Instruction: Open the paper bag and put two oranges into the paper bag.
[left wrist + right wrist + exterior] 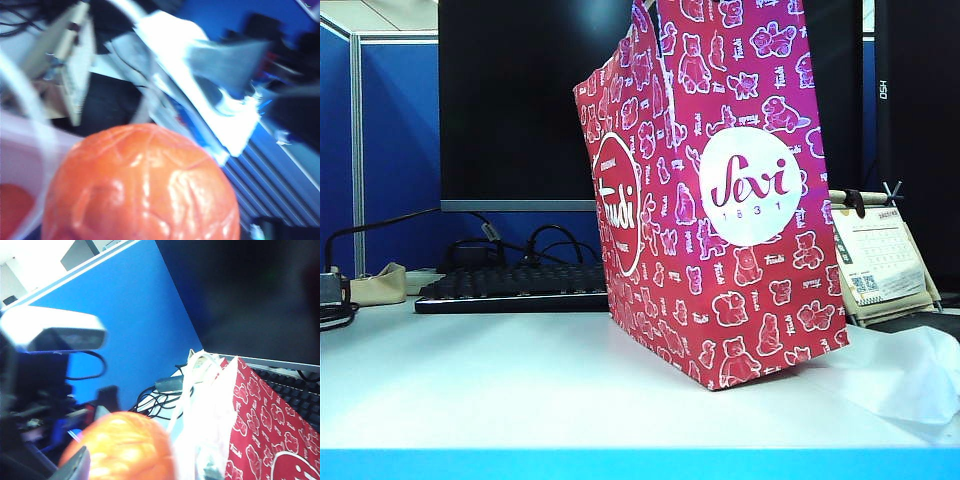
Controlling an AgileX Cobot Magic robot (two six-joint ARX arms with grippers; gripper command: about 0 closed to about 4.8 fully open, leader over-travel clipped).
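The paper bag (720,200), magenta-red with white teddy bears and round logos, stands upright in the middle of the table; neither arm shows in the exterior view. In the left wrist view a wrinkled glossy orange (142,187) fills the space at the jaws and hides the left gripper's fingers. It stays sharp while the background is blurred. A white handle (30,105) curves close beside it. In the right wrist view my left gripper (122,472) is shut on the same orange (125,445), with one dark finger (75,465) against its side. The bag's rim and white handles (200,370) lie right beside it.
Behind the bag are a black keyboard (510,285) and a dark monitor (520,100). A desk calendar (880,255) stands at the right, with a crumpled white sheet (910,370) in front of it. Cables and a blue partition (130,325) lie at the back.
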